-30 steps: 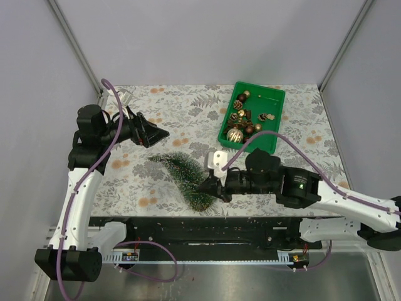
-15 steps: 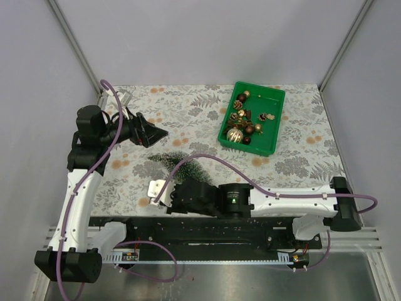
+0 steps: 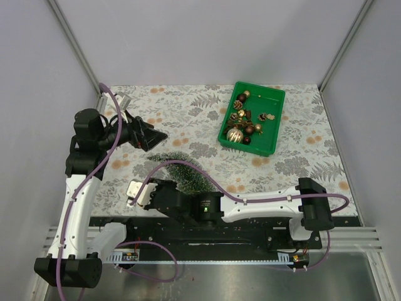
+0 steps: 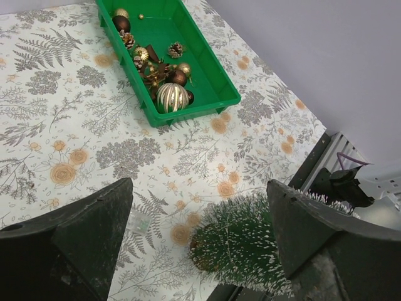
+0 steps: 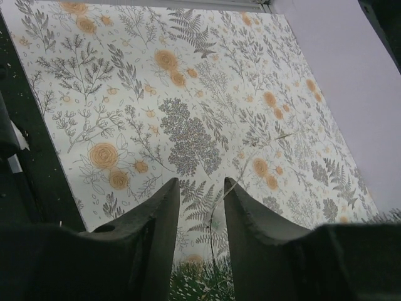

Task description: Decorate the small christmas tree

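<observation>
The small christmas tree (image 3: 185, 168) stands upright near the table's front edge, its base end hidden under my right arm. In the left wrist view the tree (image 4: 247, 244) lies below and between my left fingers. My left gripper (image 3: 155, 135) hovers open just behind it, empty (image 4: 199, 184). My right gripper (image 3: 161, 185) reaches across the front edge to the tree's near side. Its jaws stand apart (image 5: 202, 183) with only a thin wire showing in the gap, and bristles of the tree (image 5: 200, 283) show beneath them.
A green bin (image 3: 269, 100) at the back right holds several ornaments, among them a gold striped ball (image 4: 171, 97) and pine cones. A small clear plastic piece (image 4: 143, 222) lies on the floral cloth left of the tree. A metal bracket (image 3: 119, 98) sits at the back left corner.
My right arm has swung from the tree's right side across the front edge to its left, and its jaws have parted. The left arm has barely moved.
</observation>
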Robot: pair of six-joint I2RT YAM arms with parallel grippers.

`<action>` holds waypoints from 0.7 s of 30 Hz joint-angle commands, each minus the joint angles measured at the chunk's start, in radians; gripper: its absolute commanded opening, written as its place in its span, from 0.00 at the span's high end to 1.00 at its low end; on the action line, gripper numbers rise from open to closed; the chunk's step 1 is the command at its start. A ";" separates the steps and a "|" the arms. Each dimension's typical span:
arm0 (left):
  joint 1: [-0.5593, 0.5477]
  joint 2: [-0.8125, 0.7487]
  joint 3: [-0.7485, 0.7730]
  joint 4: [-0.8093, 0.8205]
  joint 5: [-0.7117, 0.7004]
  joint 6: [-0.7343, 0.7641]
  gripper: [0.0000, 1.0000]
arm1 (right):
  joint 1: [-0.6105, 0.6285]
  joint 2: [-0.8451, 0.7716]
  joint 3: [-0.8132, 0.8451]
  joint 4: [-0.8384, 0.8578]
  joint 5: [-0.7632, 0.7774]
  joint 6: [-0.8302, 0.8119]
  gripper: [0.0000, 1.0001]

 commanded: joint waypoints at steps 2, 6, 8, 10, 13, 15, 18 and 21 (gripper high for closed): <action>0.005 -0.038 0.010 -0.034 -0.002 0.078 0.06 | 0.022 -0.088 0.035 0.048 -0.015 0.056 0.48; 0.005 -0.033 0.005 -0.052 -0.013 0.087 0.04 | 0.025 -0.162 0.027 0.048 -0.130 0.122 0.27; 0.005 -0.033 0.004 -0.052 -0.016 0.087 0.04 | 0.028 -0.200 0.033 0.005 -0.181 0.159 0.22; 0.005 -0.033 0.008 -0.052 -0.022 0.093 0.03 | 0.028 -0.245 0.027 0.011 -0.228 0.195 0.17; 0.005 -0.033 0.011 -0.052 -0.034 0.096 0.01 | 0.026 -0.306 0.029 0.012 -0.296 0.229 0.10; 0.005 -0.032 0.016 -0.052 -0.045 0.096 0.01 | 0.026 -0.332 0.041 -0.014 -0.325 0.246 0.09; 0.005 -0.027 0.027 -0.051 -0.056 0.095 0.01 | 0.026 -0.351 0.050 -0.059 -0.330 0.252 0.08; 0.005 -0.024 0.044 -0.057 -0.077 0.098 0.01 | 0.028 -0.355 0.038 -0.074 -0.334 0.263 0.08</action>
